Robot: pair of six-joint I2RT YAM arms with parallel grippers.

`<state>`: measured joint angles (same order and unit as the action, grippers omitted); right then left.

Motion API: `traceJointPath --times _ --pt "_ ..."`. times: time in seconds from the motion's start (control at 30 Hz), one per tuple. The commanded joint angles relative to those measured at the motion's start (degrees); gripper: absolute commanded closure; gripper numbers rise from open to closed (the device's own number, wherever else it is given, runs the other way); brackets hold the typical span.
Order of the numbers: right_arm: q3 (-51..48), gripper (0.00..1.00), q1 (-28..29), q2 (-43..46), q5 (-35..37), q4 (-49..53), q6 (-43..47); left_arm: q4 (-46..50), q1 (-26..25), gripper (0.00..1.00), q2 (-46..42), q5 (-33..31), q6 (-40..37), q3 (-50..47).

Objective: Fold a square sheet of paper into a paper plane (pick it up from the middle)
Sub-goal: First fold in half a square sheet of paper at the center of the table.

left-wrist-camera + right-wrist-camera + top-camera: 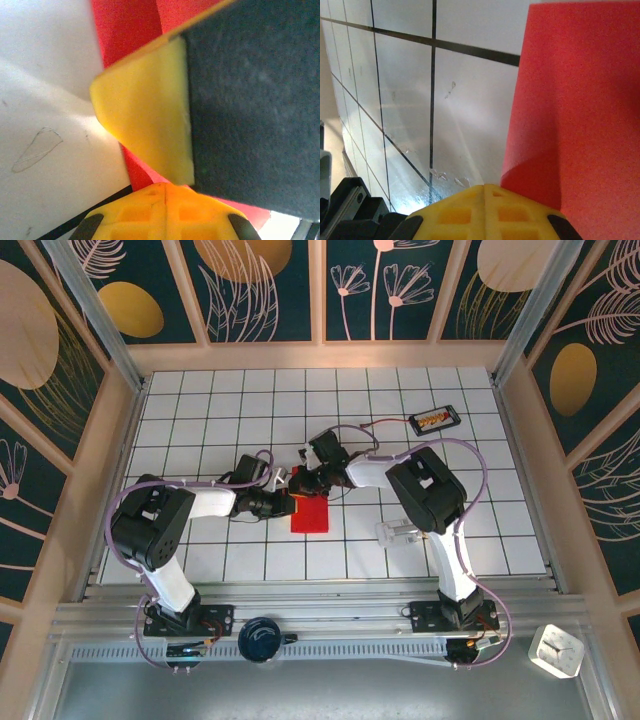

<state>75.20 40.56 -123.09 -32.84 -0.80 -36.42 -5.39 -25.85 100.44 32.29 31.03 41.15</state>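
The red paper (311, 517) lies flat on the white grid table, folded into an upright rectangle about one tile wide. Both grippers meet at its left edge. My left gripper (283, 502) comes in from the left, its yellow jaws (165, 186) shut tip to tip and resting on the red paper (127, 30). Right in front of it stands a yellow, black-padded finger (150, 110) of the other arm. My right gripper (303, 483) reaches in from above right, its jaws (485, 187) shut too, with the red paper (575, 100) stretching away to the right of its tip.
A small black tray (435, 420) with a cable sits at the back right. A clear plastic piece (398, 533) lies beside the right arm. Cables loop around both arms. Wooden walls (118, 440) frame the table on three sides.
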Motion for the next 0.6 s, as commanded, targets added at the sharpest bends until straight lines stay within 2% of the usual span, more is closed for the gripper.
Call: traceJointPath --times 0.0,0.57 --pt "2.1 0.94 -1.3 -2.8 6.5 1.1 0.1 8.9 -0.5 1.0 7.0 -11.8 -2.8 -4.1" --pt "10.4 0.94 -4.4 -8.2 11.1 3.5 0.1 10.0 -1.0 1.0 7.2 -13.1 -3.7 -4.3"
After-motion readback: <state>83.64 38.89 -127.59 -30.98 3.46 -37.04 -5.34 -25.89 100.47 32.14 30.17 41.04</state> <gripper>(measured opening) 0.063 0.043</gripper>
